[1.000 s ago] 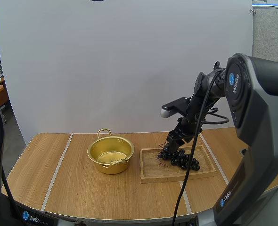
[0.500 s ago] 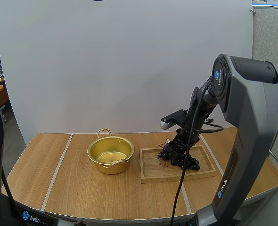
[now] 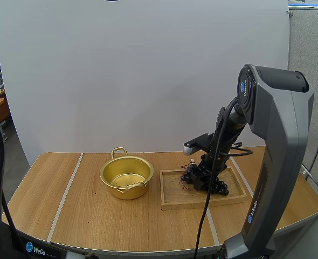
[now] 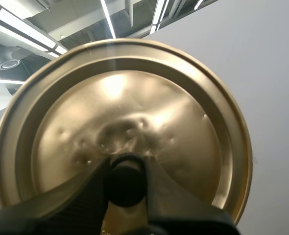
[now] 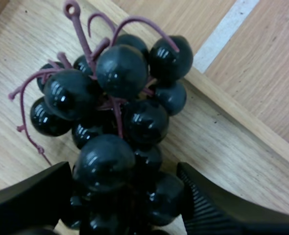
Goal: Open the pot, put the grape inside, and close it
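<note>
The pot stands open on the counter. The left gripper is clenched on the black knob of the gold lid, which it holds off the pot. The bunch of grapes lies in the wooden tray, just beside the pot. The right gripper is down over the bunch, released, with its fingers apart on either side of the lower berries.

The step in hand looks like the grasp. It should close slowly across the thick of the cluster, so that the pads bear on several berries and not just one. The berries are round and glossy and are likely to squirt sideways under a hard pinch. Next comes a straight lift, high enough to clear the tray's rim before crossing to the pot. The lid is best kept aside until the grapes are in.
</note>
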You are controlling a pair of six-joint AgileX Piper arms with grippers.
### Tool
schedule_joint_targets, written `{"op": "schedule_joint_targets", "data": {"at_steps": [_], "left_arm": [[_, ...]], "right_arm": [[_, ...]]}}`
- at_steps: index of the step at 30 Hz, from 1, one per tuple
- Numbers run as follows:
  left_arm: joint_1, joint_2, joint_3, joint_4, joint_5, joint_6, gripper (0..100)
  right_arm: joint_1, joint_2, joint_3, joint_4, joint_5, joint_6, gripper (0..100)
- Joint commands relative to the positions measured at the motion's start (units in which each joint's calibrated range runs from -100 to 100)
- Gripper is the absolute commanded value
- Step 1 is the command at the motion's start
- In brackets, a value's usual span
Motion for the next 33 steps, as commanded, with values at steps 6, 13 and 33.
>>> {"op": "schedule_joint_targets", "data": {"at_steps": [6,13,33], "left_arm": [[-0.05,-0.22,-0.39,0.19,-1.89,-0.39,0],[-0.05,-0.22,-0.39,0.19,-1.89,-0.39,0],[-0.05,-0.22,-0.39,0.19,-1.89,-0.39,0]], "right_arm": [[-0.15,-0.5,-0.37,-0.14,-0.59,-0.46,100],[-0.15,-0.5,-0.37,2.29,3.06,-1.37,0],[-0.15,-12.37,-0.37,2.29,8.42,-0.73,0]]}}
